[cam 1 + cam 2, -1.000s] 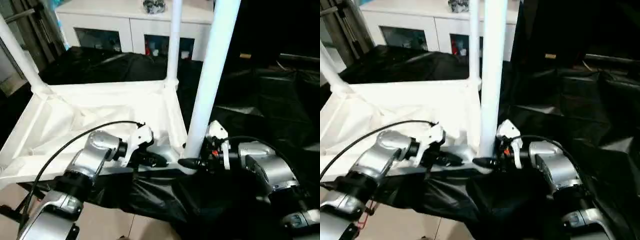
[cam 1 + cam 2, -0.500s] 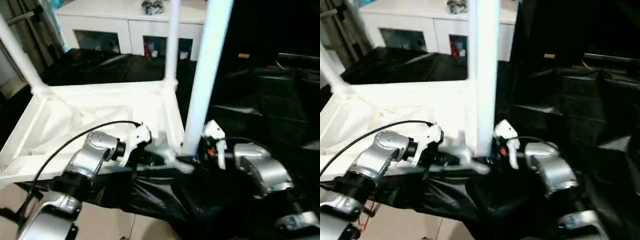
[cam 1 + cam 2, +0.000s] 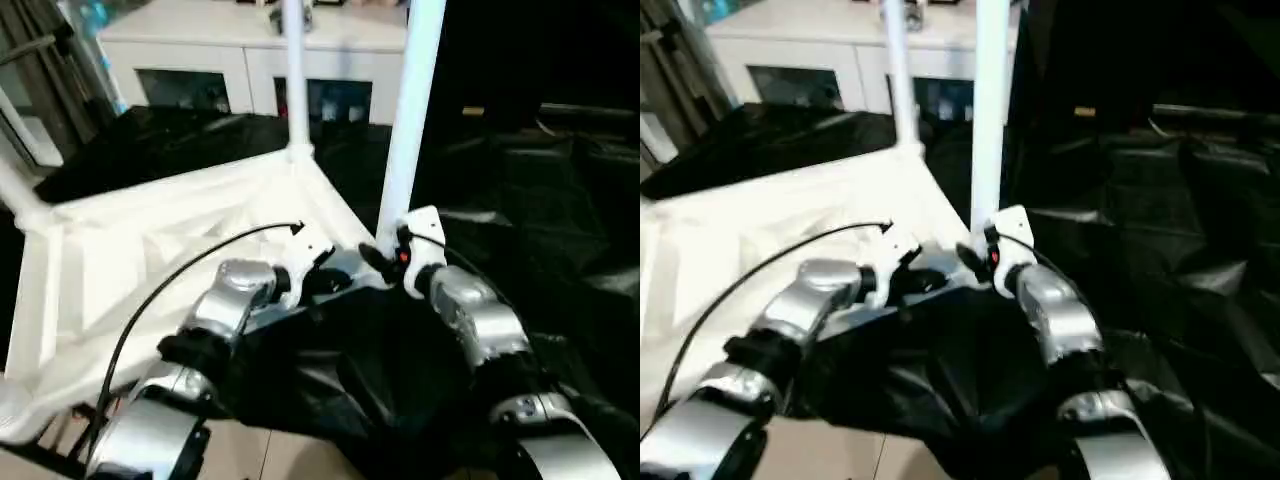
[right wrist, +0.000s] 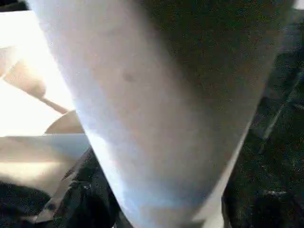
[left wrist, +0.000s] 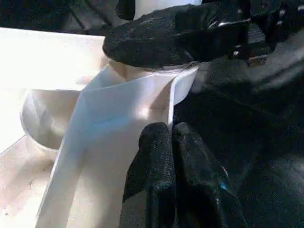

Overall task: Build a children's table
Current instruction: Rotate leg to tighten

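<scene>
Near leg (image 3: 402, 140): upright in the near corner socket of the upturned children's table (image 3: 150, 250).
Right claw (image 3: 378, 258): clamped round its base.
Left claw (image 5: 173, 161): pressed together at the rim beside it.
Axis: vertical.

The tabletop (image 3: 150, 250) lies underside up on the draped work table (image 3: 560, 250), toward its left. Legs stand in its sockets: one at the near right corner (image 3: 405, 120), one at the far right (image 3: 295, 75). A cabinet (image 3: 240, 60) stands behind.
</scene>
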Tool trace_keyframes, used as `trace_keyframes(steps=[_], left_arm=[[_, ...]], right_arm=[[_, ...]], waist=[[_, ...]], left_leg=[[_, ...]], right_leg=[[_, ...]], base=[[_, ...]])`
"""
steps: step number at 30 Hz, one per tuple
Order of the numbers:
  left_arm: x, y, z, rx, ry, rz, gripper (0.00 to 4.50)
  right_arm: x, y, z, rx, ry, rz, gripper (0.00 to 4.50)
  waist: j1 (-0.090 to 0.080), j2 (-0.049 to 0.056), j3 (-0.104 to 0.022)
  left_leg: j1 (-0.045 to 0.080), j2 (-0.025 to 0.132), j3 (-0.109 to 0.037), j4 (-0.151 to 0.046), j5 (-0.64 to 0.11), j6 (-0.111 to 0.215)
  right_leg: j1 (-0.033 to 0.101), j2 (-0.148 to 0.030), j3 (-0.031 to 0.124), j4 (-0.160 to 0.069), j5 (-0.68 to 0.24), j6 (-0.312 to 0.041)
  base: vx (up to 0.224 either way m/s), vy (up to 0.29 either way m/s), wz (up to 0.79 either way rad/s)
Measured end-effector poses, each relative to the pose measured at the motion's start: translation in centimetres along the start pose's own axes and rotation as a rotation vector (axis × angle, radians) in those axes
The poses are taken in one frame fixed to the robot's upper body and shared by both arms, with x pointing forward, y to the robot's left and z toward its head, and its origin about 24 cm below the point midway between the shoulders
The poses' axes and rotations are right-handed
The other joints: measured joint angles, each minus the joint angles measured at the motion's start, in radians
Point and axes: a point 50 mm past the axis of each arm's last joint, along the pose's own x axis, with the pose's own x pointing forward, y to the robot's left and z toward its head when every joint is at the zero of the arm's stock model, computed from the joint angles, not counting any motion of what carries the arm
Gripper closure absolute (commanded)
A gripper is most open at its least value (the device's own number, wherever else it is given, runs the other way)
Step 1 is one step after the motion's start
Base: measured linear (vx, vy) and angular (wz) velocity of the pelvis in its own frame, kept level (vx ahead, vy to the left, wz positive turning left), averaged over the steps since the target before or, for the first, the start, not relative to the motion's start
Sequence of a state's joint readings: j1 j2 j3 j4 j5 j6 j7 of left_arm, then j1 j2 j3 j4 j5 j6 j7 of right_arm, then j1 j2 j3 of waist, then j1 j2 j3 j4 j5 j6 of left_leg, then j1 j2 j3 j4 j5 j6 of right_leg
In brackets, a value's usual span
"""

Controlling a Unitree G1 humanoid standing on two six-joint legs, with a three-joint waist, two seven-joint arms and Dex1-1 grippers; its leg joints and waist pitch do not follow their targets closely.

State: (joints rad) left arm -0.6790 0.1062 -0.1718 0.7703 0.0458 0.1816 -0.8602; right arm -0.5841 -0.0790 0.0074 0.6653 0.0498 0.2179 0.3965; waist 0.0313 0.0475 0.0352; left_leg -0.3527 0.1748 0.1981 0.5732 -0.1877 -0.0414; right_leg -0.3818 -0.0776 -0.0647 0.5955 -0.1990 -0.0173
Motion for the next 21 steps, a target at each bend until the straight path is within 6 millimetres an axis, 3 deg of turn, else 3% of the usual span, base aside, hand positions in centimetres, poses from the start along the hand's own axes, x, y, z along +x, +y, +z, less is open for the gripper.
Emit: trace_keyframes(steps=[4, 5, 11, 15, 21], left_arm=[[0.0, 0.0, 0.0, 0.001, -0.001, -0.004, 4.5], [-0.1, 0.0, 0.0, 0.004, -0.001, -0.015, 4.5], [-1.0, 0.2, -0.2, 0.021, 0.006, -0.098, 4.5], [-2.3, -0.3, -0.8, 0.065, 0.026, -0.247, 4.5], [-3.8, -0.5, -1.2, 0.102, 0.074, -0.384, 4.5]], right_arm=[[0.1, 0.2, 0.0, -0.002, -0.001, 0.013, 1.04], [0.0, 0.1, 0.0, -0.009, -0.001, 0.037, 0.79], [-1.5, -0.4, -0.1, -0.07, 0.014, 0.204, 0.69], [-4.0, -1.1, -0.6, -0.154, 0.083, 0.451, 0.69], [-5.9, -0.7, -1.0, -0.192, 0.146, 0.683, 0.69]], waist=[[-0.001, 0.001, -0.001], [-0.002, 0.002, 0.0], [-0.001, 0.003, 0.001], [0.011, 0.003, 0.001], [0.026, 0.001, 0.003]], left_leg=[[0.0, 0.001, 0.0, -0.001, 0.0, 0.0], [-0.001, 0.001, 0.0, -0.001, 0.0, 0.0], [-0.005, 0.001, 0.0, -0.001, -0.001, 0.001], [-0.006, 0.002, 0.0, -0.001, 0.0, 0.005], [-0.006, 0.002, 0.0, 0.001, -0.002, 0.003]], right_leg=[[0.0, 0.0, -0.001, 0.0, -0.001, 0.001], [-0.001, 0.0, -0.001, -0.001, -0.001, 0.001], [-0.003, 0.0, -0.002, -0.002, -0.001, 0.001], [-0.004, 0.0, -0.004, -0.002, -0.002, 0.001], [-0.003, 0.0, -0.003, -0.001, -0.002, 0.001]], base=[[0.0, 0.0, 0.0], [0.0, 0.0, 0.0], [0.0, 0.0, 0.0], [0.0, 0.0, 0.0], [0.0, 0.0, 0.0]])
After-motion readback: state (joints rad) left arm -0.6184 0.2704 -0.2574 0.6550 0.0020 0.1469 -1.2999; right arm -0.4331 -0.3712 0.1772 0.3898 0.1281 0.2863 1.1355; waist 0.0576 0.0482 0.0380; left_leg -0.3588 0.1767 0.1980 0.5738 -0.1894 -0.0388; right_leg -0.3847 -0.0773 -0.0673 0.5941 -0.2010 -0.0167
